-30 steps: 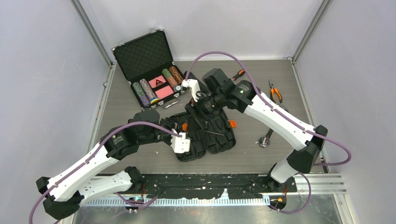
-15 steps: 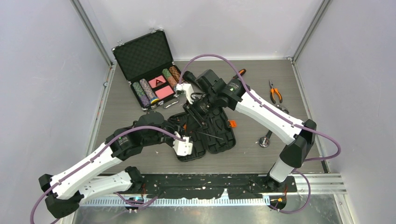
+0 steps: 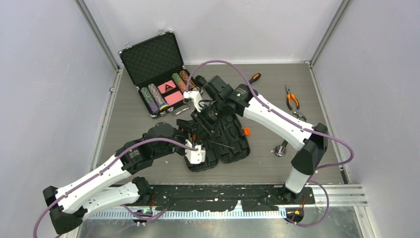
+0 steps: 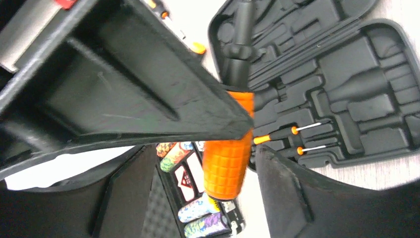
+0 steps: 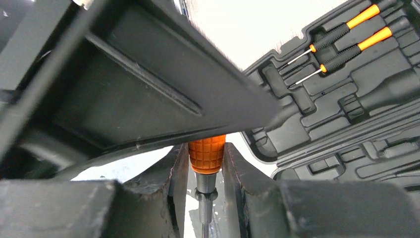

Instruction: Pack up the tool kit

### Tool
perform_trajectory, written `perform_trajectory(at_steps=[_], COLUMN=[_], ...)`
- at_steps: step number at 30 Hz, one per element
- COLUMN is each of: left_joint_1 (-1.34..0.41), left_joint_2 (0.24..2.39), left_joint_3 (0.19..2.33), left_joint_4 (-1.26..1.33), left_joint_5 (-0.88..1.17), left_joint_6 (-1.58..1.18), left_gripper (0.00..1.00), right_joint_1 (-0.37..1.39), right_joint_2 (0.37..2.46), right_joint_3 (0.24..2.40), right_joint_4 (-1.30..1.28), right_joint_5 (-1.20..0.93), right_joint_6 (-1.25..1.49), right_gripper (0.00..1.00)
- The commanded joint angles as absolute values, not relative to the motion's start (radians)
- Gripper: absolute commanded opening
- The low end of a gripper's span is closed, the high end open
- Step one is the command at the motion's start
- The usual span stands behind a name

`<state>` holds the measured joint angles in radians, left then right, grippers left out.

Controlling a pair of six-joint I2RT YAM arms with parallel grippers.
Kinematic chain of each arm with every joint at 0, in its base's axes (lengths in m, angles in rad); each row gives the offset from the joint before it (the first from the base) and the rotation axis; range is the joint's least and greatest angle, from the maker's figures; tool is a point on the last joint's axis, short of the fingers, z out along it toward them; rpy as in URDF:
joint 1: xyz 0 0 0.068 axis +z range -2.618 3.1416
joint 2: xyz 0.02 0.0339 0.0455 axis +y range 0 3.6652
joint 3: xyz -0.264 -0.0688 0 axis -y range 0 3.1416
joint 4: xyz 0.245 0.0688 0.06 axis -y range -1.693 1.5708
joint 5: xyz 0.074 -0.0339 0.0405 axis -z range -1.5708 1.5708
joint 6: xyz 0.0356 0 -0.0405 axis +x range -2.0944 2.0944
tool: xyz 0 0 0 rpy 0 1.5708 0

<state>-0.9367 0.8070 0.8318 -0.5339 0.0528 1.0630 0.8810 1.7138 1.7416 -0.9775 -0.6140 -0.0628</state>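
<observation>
The tool kit case (image 3: 234, 144) lies open mid-tabletop (image 3: 267, 163), with two slim precision drivers (image 5: 346, 34) seated in its moulded slots. Just above it hangs an orange-handled screwdriver (image 5: 207, 151). The right hand (image 5: 205, 159) pinches its handle near the collar, and the left hand (image 4: 253, 140) is spread around the handle's butt. With a single narrow pinch, the driver may swivel or slip and land across the ridges rather than in its slot. No brand or lettering is legible, and the chip case's (image 3: 158, 74) pink card is too small to read.
</observation>
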Motion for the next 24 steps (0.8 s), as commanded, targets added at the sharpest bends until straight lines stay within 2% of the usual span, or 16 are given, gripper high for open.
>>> perform_trajectory(at_steps=[1,4,11,15,19,24], left_joint_1=[-0.937,-0.926,-0.787,-0.691,-0.576,-0.504], left_joint_2=[0.779,0.765,0.727,0.766,0.821,0.893], left_joint_3=[0.795,0.775,0.760,0.813,0.866,0.897], left_joint_4=[-0.374,-0.356,-0.310,-0.340,-0.416,-0.589], left_joint_5=[-0.060,-0.081,-0.093,-0.136,-0.160,-0.178], left_joint_6=[1.051,1.028,0.772,0.539,0.182,-0.141], left_gripper=[0.80,0.90,0.99,1.00,1.00,0.99], right_joint_1=[0.868,0.853,0.850,0.850,0.851,0.863], right_joint_2=[1.717,1.726,1.738,1.749,1.754,1.772], right_joint_3=[1.740,1.714,1.620,1.539,1.421,1.295], right_joint_4=[-0.912,-0.878,-0.701,-0.554,-0.373,-0.175], right_joint_5=[-0.591,-0.524,-0.268,-0.161,-0.062,0.032], right_joint_6=[-0.026,0.010,0.219,0.341,0.437,0.480], right_gripper=[0.05,0.05,0.05,0.05,0.05,0.06])
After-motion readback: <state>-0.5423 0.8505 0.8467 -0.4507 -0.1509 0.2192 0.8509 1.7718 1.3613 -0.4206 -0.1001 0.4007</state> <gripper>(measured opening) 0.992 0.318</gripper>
